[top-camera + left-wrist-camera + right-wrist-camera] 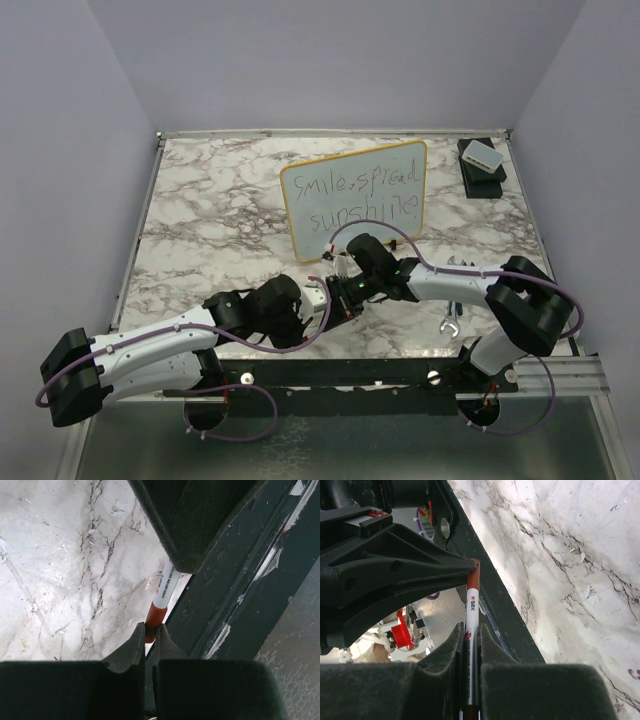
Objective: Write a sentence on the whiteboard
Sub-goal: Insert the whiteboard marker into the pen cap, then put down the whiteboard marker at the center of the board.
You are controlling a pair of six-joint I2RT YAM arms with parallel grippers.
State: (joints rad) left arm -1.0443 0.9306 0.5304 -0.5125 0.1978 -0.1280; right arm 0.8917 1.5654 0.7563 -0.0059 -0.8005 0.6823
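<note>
**Top view.** The whiteboard (303, 232) stands upright on the marble table (200, 200). It bears the sentence (360, 185) "smile, spread sunshine" in two lines. In front of the whiteboard, the left hand (322, 298) and right hand (342, 290) meet tip to tip.

**Left wrist view.** The left hand is clenched on the red end (153, 619) of a white marker (166, 586).

**Right wrist view.** The right hand is clenched on the marker's barrel. The red end lies against the left hand's fingertips.
</note>
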